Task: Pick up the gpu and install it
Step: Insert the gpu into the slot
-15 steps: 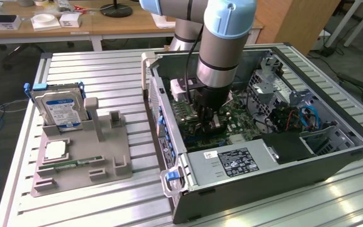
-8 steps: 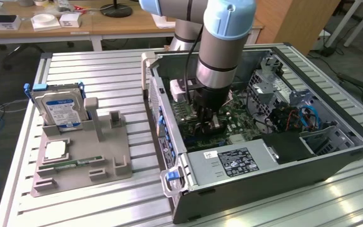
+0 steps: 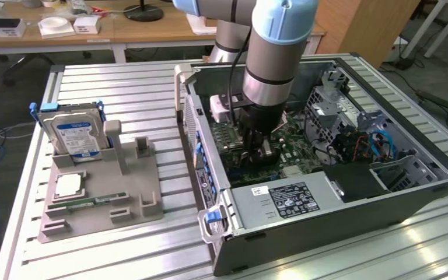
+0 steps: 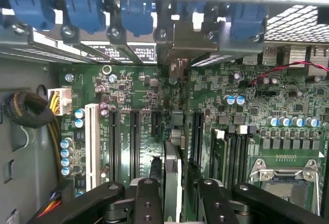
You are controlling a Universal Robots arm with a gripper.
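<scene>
The gpu (image 4: 172, 152) is seen edge-on in the wrist view. It stands upright in a slot of the green motherboard (image 4: 133, 95), with its metal end bracket (image 4: 180, 44) at the case's rear wall among the blue slot clips. My gripper (image 4: 173, 178) straddles the card's top edge. Its black fingers (image 4: 156, 167) stand on either side with a narrow gap to the card, so it is open. In the exterior view the gripper (image 3: 261, 153) reaches down inside the open computer case (image 3: 410, 192).
A grey holder (image 3: 130, 192) on the exterior view's left carries a blue-labelled hard drive (image 3: 72, 135), a processor chip (image 3: 68, 185) and a memory stick (image 3: 91, 202). Inside the case lie the power supply (image 3: 286, 199), drive cages (image 3: 340, 111), cables (image 3: 380, 143) and an empty processor socket (image 4: 282, 175).
</scene>
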